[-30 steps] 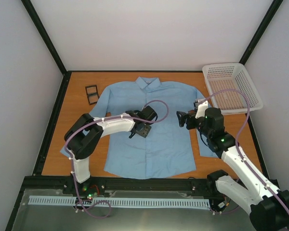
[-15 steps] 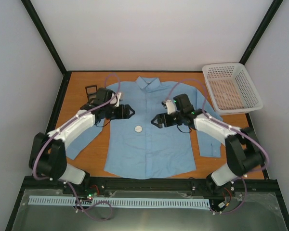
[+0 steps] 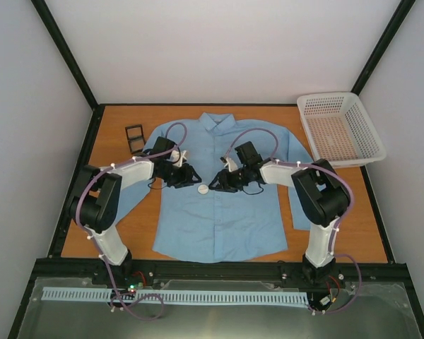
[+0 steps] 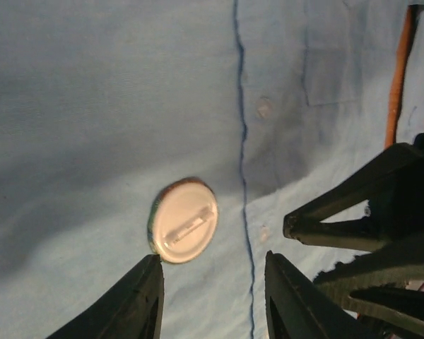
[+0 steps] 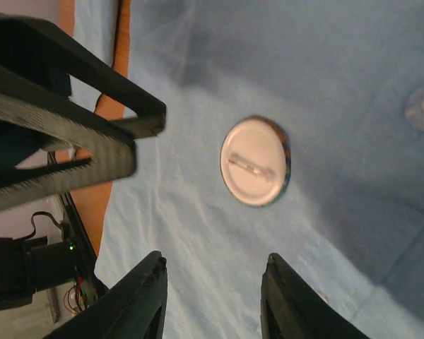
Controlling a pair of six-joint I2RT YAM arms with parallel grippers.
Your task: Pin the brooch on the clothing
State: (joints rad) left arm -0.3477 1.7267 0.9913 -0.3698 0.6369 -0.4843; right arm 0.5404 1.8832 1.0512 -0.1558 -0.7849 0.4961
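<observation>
The clothing, a light blue shirt, lies flat and buttoned on the table. The brooch rests loose on its chest next to the button placket, white back and pin bar facing up. My left gripper is just left of it, open, with one fingertip at the brooch's rim. From the right, my right gripper faces it, also open, the brooch a short way beyond its tips. Neither gripper holds anything.
A small black hinged box lies open on the wood beside the shirt's left shoulder. A white mesh basket stands at the back right. The two grippers face each other closely; the left one's fingers fill the right wrist view's upper left.
The right arm swung inward and down toward the brooch while the left gripper stayed near it, and both sets of jaws narrowed. The brooch has stayed where it was on the shirt.
</observation>
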